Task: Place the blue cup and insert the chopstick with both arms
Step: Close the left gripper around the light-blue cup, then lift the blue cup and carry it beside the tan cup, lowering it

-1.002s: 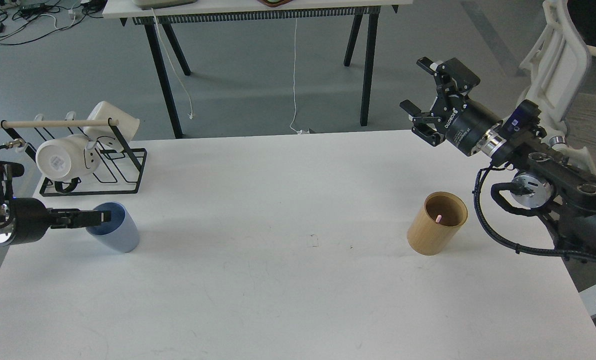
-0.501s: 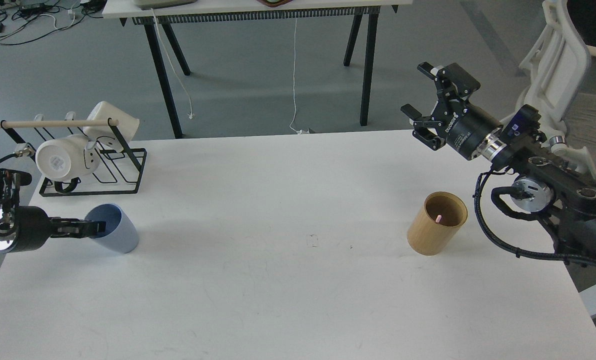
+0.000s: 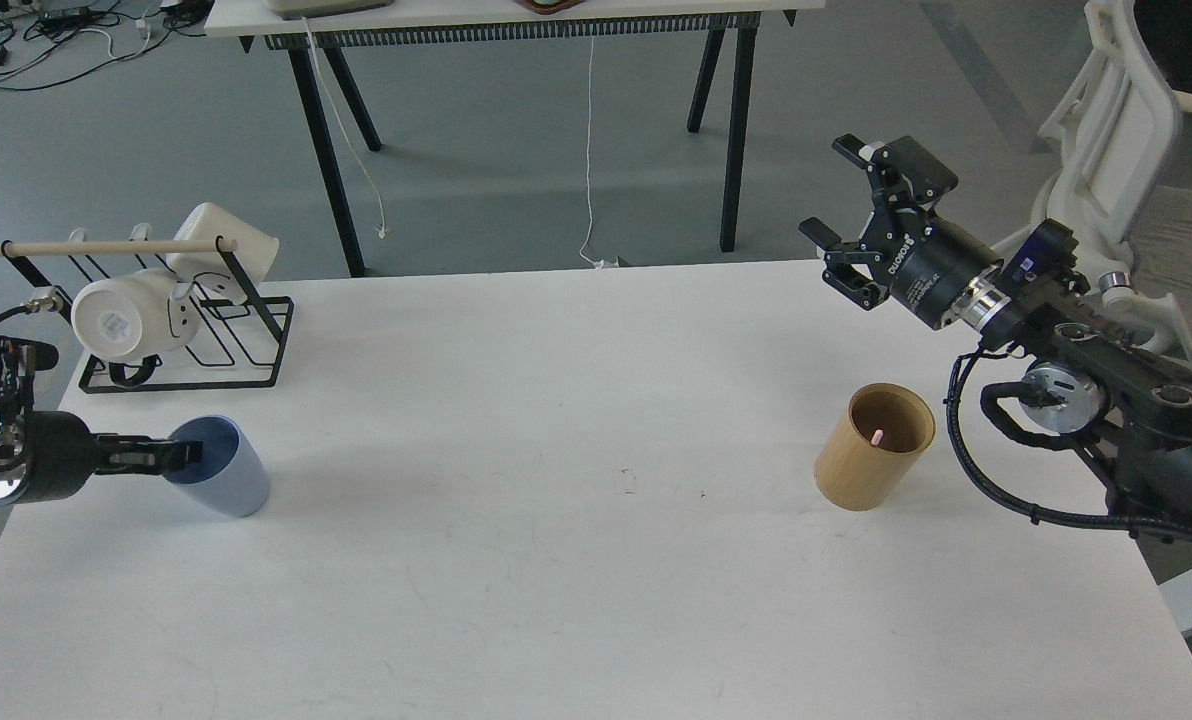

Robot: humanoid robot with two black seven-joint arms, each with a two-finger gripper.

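**Blue cup at the left edge, chopstick tip down in the wooden holder**

From my seat the white bench (image 3: 576,600) is bare across its near half. Going farther in, at about nine o'clock, my left gripper (image 3: 184,455) comes in pointing steeply down from the left edge and its tip overlaps the rim of the blue cup (image 3: 218,480). The cup stands on the bench, leaning slightly toward the arm. The fingers show end-on as one dark bar, so I cannot tell whether they are clenched on the rim or released.

At about three o'clock, well apart from the cup, the tan wooden holder (image 3: 871,450) stands open side up. Inside it I see only a small pink tip of the chopstick (image 3: 876,436); the rest is hidden in the holder.

Farther back on the left, at about ten o'clock, the black wire rack (image 3: 196,345) sits on the bench with a pale wooden dowel (image 3: 111,246) across its top and two white mugs (image 3: 131,318) lying in it.

Farther on the right, at about two o'clock, my right gripper (image 3: 846,215) hangs in the air above the far bench edge, beyond the holder and clear of it. Its fingers (image 3: 824,232) are spread wide apart and grasp nothing.
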